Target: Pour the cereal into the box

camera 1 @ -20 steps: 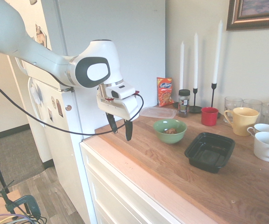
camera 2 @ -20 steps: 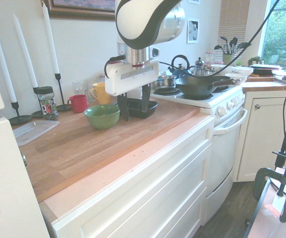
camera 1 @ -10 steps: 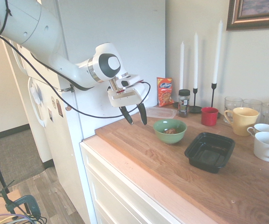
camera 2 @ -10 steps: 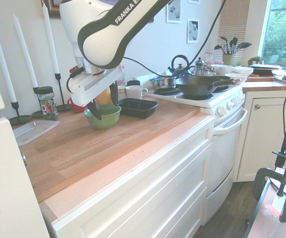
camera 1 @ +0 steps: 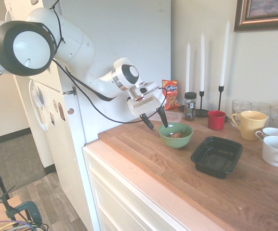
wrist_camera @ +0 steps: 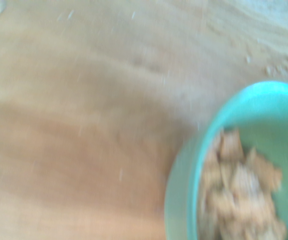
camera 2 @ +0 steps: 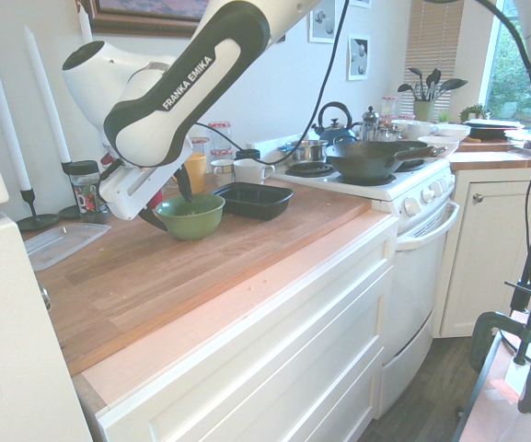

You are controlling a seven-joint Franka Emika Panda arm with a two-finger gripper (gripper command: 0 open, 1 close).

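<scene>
In the first exterior view, the gripper (camera 1: 156,122) is seen just beside the rim of the green bowl (camera 1: 176,135), tilted downward, its two dark fingers spread apart and holding nothing. The cereal (camera 1: 176,135), small tan flakes, lies inside the bowl. The box (camera 1: 217,156), a shallow black plastic tray with rounded corners, stands empty near the bowl on the wooden counter (camera 1: 177,173). Behind the bowl a clear flat container (camera 1: 164,115), an orange-red snack bag (camera 1: 170,94), a spice jar (camera 1: 190,105) and three tall white candles (camera 1: 202,55) are lined along the wall; a red cup (camera 1: 216,120), a yellow mug (camera 1: 249,124), glasses and white cups are grouped beyond the tray.

In the second exterior view, the gripper (camera 2: 167,204) is seen at the far rim of the green bowl (camera 2: 190,216), with one finger over the rim and one outside it. The box (camera 2: 253,200) is placed just beyond the bowl, towards the stove (camera 2: 375,184), where a dark wok (camera 2: 371,158) and a kettle are standing.

In the wrist view, blurred wood grain is shown, together with part of the smooth green bowl (wrist_camera: 193,165) and the heaped squarish cereal (wrist_camera: 241,190) in it.
</scene>
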